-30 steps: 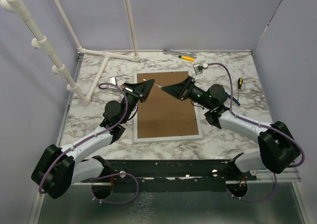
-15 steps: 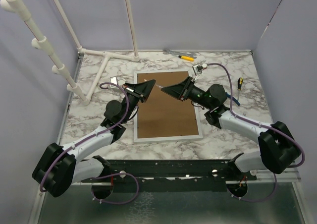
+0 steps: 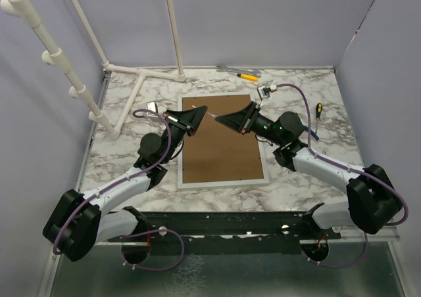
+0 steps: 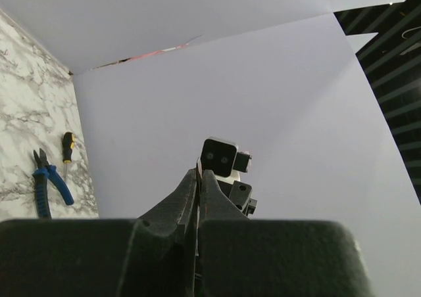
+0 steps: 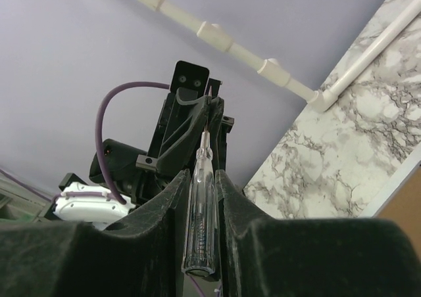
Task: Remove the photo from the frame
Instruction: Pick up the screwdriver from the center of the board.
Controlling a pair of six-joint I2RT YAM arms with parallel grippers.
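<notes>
The frame [image 3: 222, 182] lies face down on the marble table, its brown back [image 3: 220, 152] up. The photo is hidden under that back. Both grippers hover over the frame's far end, tip to tip. A clear-handled screwdriver [image 5: 200, 211] runs between them. My right gripper [image 5: 200, 173] is shut on its handle, both fingers against it. My left gripper [image 4: 199, 173] is shut on the thin metal blade [image 4: 197, 169]. From above, the left gripper [image 3: 200, 111] and right gripper [image 3: 219, 117] are joined by the shaft [image 3: 210, 115].
A yellow-and-black screwdriver [image 3: 318, 109] and blue pliers [image 4: 46, 182] lie right of the frame. More tools [image 3: 247, 76] rest at the back edge. A white pipe stand [image 3: 141, 80] occupies the back left corner. Lilac walls enclose the table.
The right gripper's jaws have narrowed onto the screwdriver handle. Both arms have stayed almost where they were.
</notes>
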